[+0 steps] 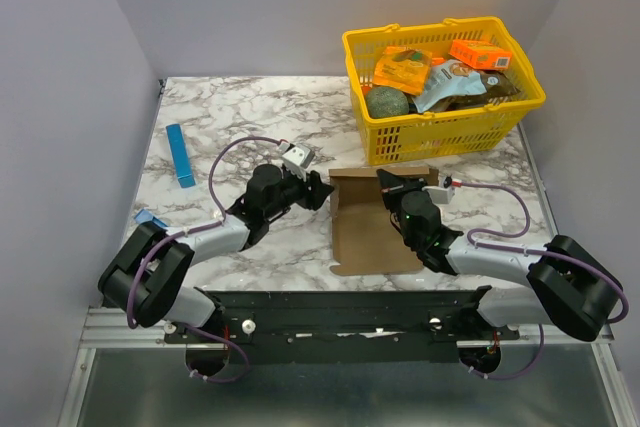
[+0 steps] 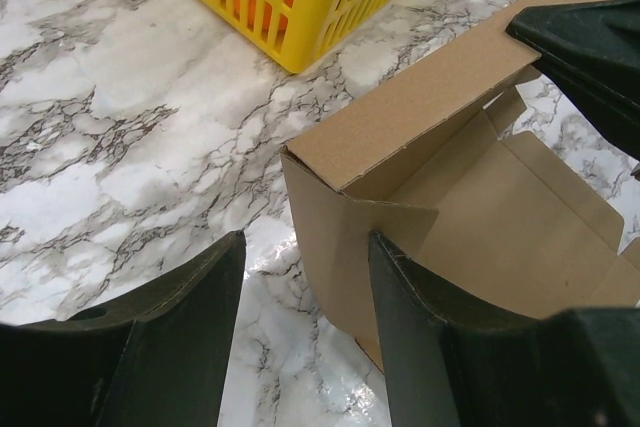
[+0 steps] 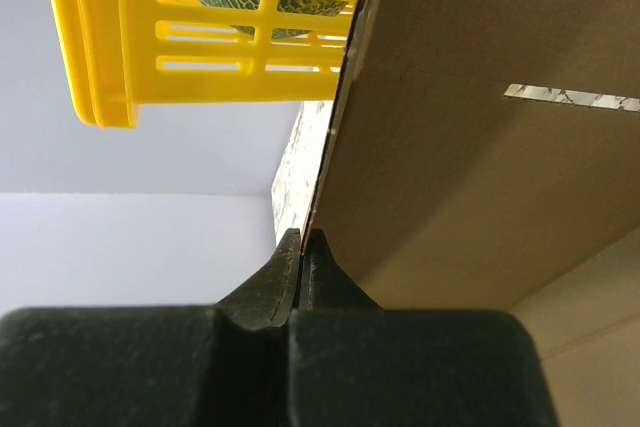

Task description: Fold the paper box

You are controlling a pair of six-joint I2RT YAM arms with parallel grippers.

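Top view: the right gripper (image 1: 386, 181) covers the far right corner of the paper box (image 1: 365, 237). Print on items in the yellow basket (image 1: 440, 139) is too small to read. A blue scrap (image 1: 150, 217) at the surface's left edge is partly under the left arm (image 1: 200, 237). Left wrist view: basket cut by the top edge, box by the right and bottom edges. Right wrist view: box cut off top and right, and how deep the cardboard sits between the closed fingertips (image 3: 283, 272) is hidden.

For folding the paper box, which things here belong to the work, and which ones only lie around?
In the job:
paper box
right gripper, shut on the box's raised wall
left gripper, open beside the box's corner

Lying about:
yellow basket with orange boxes inside
blue strip
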